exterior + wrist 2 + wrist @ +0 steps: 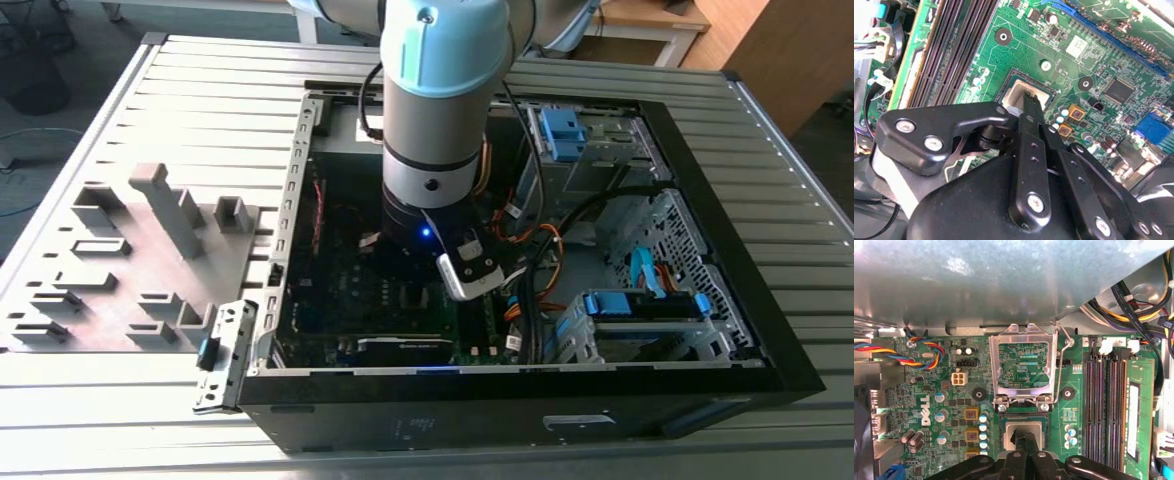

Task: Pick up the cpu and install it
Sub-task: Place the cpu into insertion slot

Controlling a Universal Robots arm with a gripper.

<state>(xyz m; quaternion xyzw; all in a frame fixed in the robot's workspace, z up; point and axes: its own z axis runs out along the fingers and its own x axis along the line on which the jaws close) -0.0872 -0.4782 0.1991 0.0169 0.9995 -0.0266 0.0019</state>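
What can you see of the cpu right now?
The cpu is a small thin square chip with a pale silvery-grey, metal-looking flat top. It lies level in the dark square socket on the green motherboard, next to the silver metal socket frame, which is swung open. The black gripper hides part of it in both wrist views; contact and full seating cannot be told.
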